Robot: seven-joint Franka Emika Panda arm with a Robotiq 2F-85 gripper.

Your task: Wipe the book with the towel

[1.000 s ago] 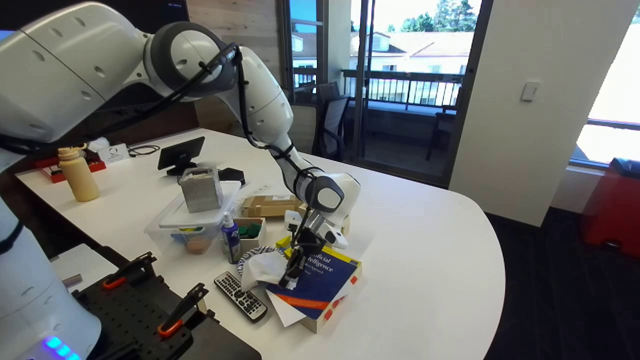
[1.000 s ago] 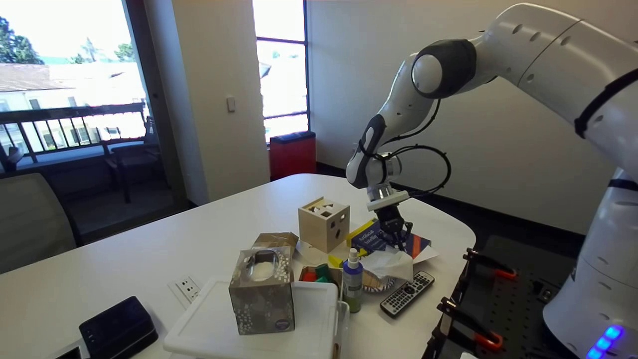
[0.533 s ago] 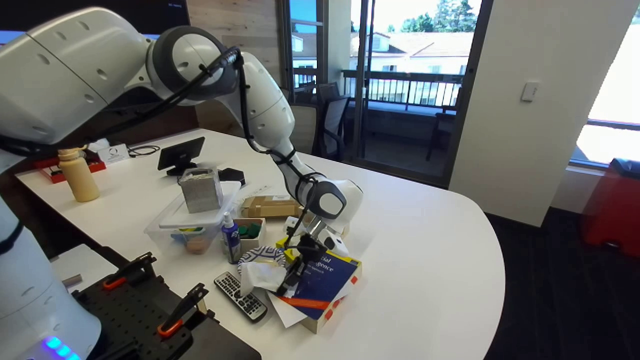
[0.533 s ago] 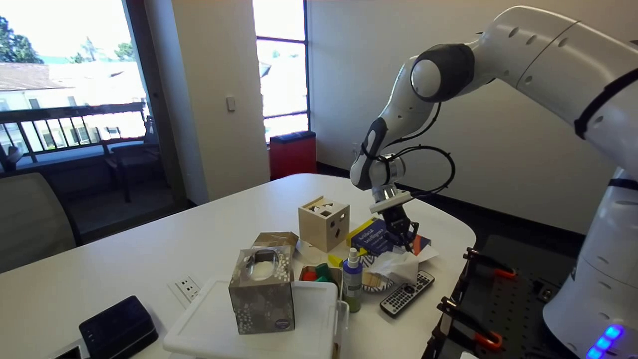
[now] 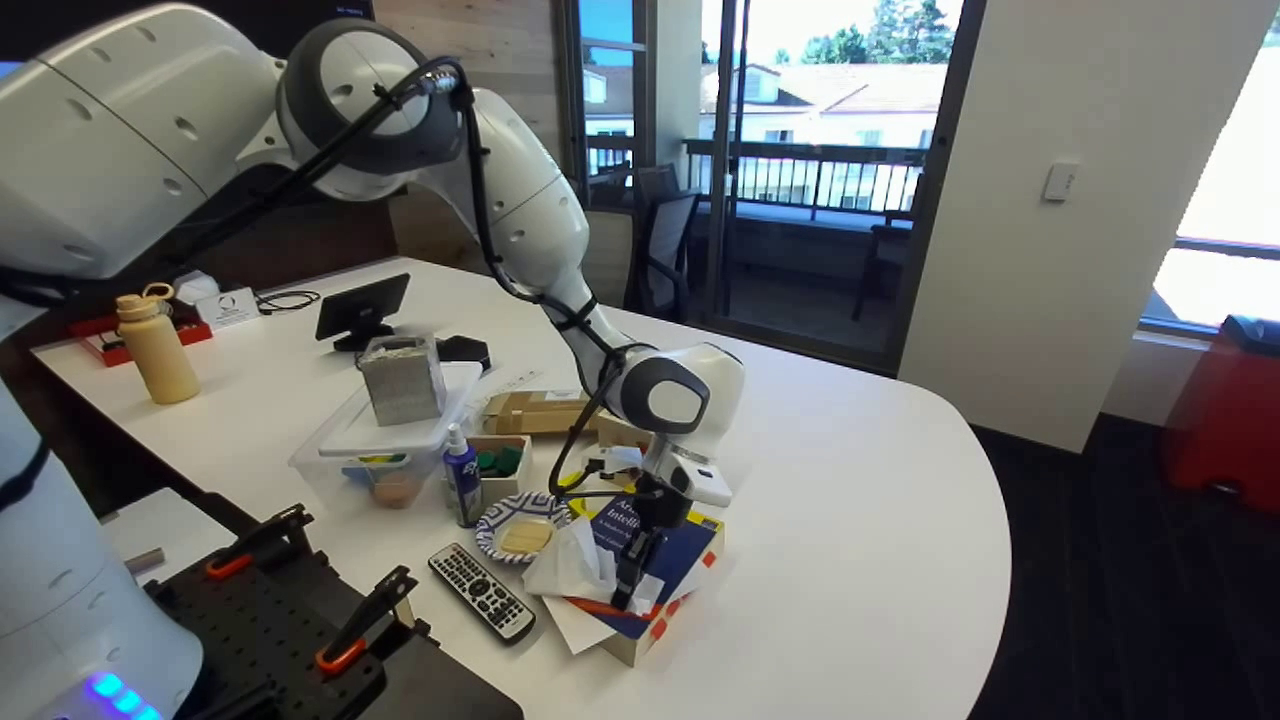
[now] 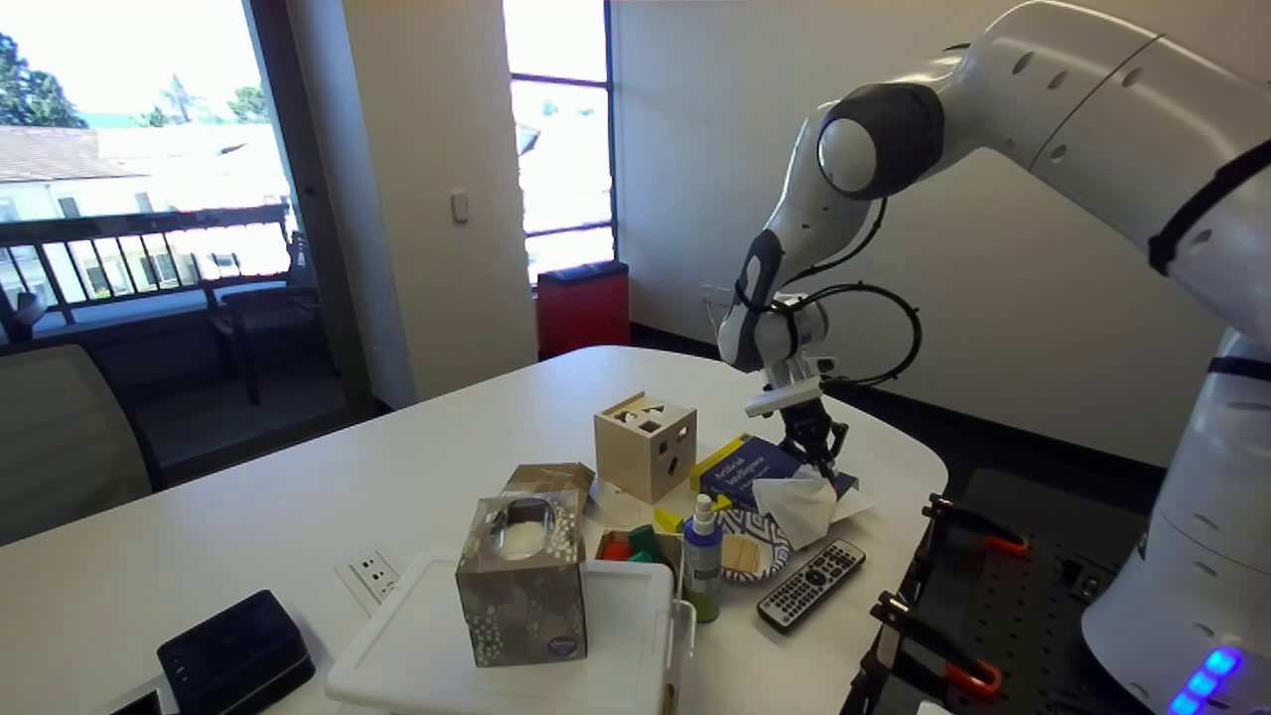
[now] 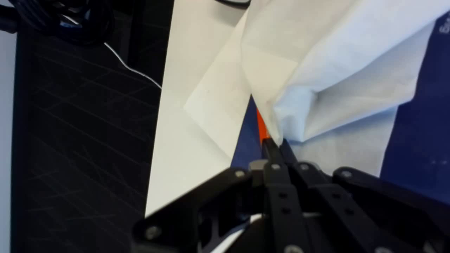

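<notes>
At the orange-banded end of the book (image 5: 680, 555), the fingers (image 7: 277, 179) are brought together on a gathered peak of the towel (image 7: 330, 63), with no gap visible beyond the pinched cloth. In the wrist view, the towel fans from the tips toward one o'clock, and a flatter layer of it covers the book toward three. The book lies cover-up on the surface (image 5: 850, 560), its long axis running roughly from nine to three o'clock: the nearest short edge is just beside the tips at nine, and the bare blue cover extends toward three. In an exterior view, the same length of cover points toward one o'clock. The coming stroke, as judged here, calls for travel along this axis toward the title, away from the near edge. Whether the tips press on the cover cannot be told.
</notes>
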